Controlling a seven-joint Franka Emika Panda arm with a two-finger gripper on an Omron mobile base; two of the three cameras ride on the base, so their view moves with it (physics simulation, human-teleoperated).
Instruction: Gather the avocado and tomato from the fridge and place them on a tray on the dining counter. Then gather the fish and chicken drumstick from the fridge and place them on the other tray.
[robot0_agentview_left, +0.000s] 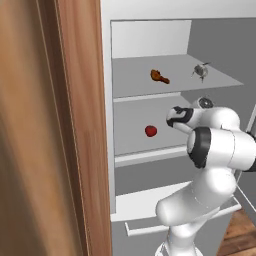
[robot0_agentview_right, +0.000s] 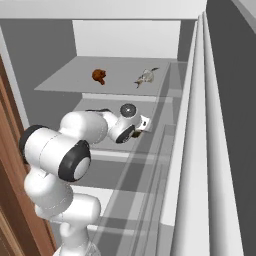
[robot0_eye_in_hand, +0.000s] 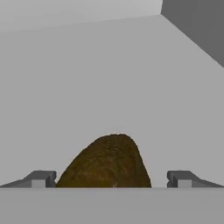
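Note:
The grey fridge (robot0_agentview_left: 145, 37) stands open. On its upper shelf lie a brown chicken drumstick (robot0_agentview_left: 159, 76) (robot0_agentview_right: 99, 76) and a grey fish (robot0_agentview_left: 200, 71) (robot0_agentview_right: 145, 76). A red tomato (robot0_agentview_left: 150, 131) rests on the middle shelf, left of my arm. My hand (robot0_agentview_right: 141, 123) reaches over the right part of that middle shelf. In the hand view, a dark brown avocado (robot0_eye_in_hand: 109, 162) lies on the shelf between the fingertips (robot0_eye_in_hand: 41, 178). My gripper (robot0_eye_in_hand: 111, 178) is open, one finger on each side of the avocado and clear of it.
A wooden cabinet side (robot0_agentview_left: 75, 125) fills the left, close to the fridge opening. The open fridge door (robot0_agentview_right: 225, 150) with its shelves runs along the right. Below is the lower drawer with a horizontal bar (robot0_agentview_left: 150, 229).

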